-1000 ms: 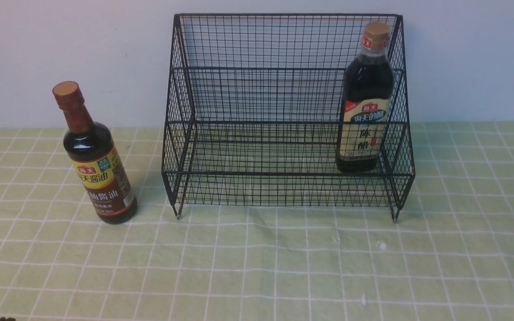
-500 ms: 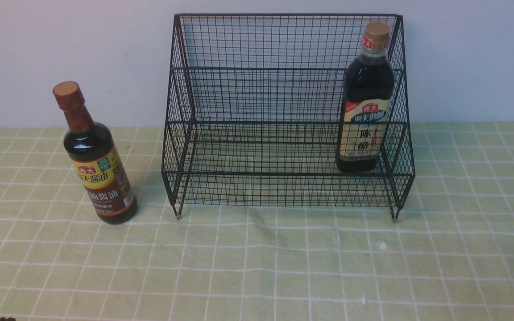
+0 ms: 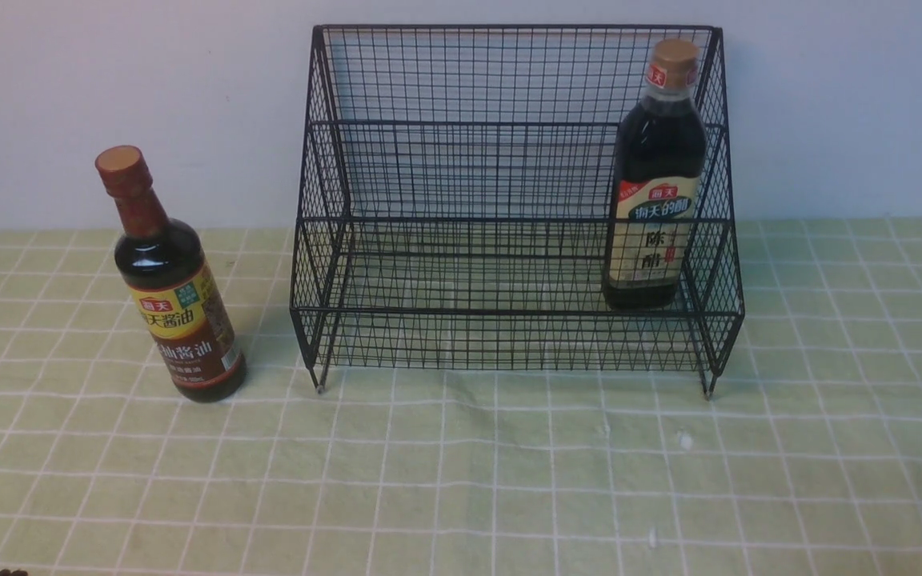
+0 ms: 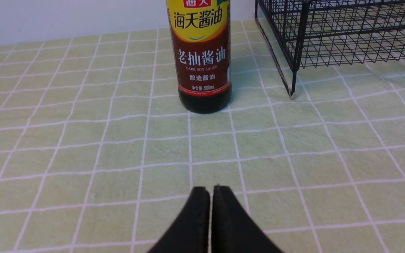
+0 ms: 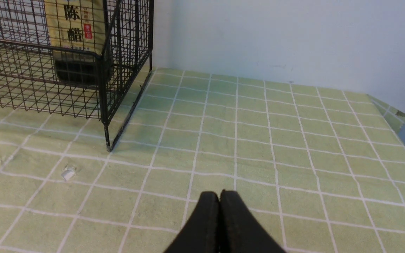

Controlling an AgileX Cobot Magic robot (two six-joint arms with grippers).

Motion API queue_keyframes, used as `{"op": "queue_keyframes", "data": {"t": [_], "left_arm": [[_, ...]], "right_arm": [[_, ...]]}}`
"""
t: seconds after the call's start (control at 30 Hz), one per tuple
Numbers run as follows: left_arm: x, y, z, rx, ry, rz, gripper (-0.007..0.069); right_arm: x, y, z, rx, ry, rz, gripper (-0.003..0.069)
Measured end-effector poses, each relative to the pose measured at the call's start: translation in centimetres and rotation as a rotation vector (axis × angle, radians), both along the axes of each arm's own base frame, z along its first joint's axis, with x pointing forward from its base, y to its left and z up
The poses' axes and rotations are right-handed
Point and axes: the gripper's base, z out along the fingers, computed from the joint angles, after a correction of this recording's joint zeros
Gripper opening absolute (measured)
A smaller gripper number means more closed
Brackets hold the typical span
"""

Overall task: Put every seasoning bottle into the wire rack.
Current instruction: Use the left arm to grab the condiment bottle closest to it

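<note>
Left pincer point(image 4: 211, 188) closed, tan-capped bottle point(image 3: 655, 184) in wire rack point(image 3: 469, 123)

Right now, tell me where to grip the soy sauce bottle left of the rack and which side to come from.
Grip the soy sauce bottle around its straight, labelled body, coming in level from the front, the robot's side. It stands upright on the cloth, apart from the wire rack to its right, and the left gripper, shut now, faces it.

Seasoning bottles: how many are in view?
2. The slim red-capped bottle stands on the tablecloth left of the wire rack; the tan-capped bottle stands inside it, at its right end.
</note>
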Motion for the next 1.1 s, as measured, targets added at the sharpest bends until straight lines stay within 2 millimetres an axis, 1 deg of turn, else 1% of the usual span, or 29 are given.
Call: {"op": "queue_keyframes", "data": {"t": [1.0, 1.07, 1.1], "left_arm": [[0.00, 0.00, 0.01, -0.002, -0.001, 0.000, -0.0006], [0.06, -0.03, 0.14, -0.008, -0.020, -0.001, -0.0006], [0.20, -0.07, 0.66, -0.018, -0.079, -0.003, -0.0006]], "right_arm": [[0.00, 0.00, 0.00, 0.000, 0.000, 0.000, -0.0015], [0.00, 0.00, 0.00, 0.000, 0.000, 0.000, -0.0015], [0.00, 0.00, 0.00, 0.000, 0.000, 0.000, -0.0015]]}}
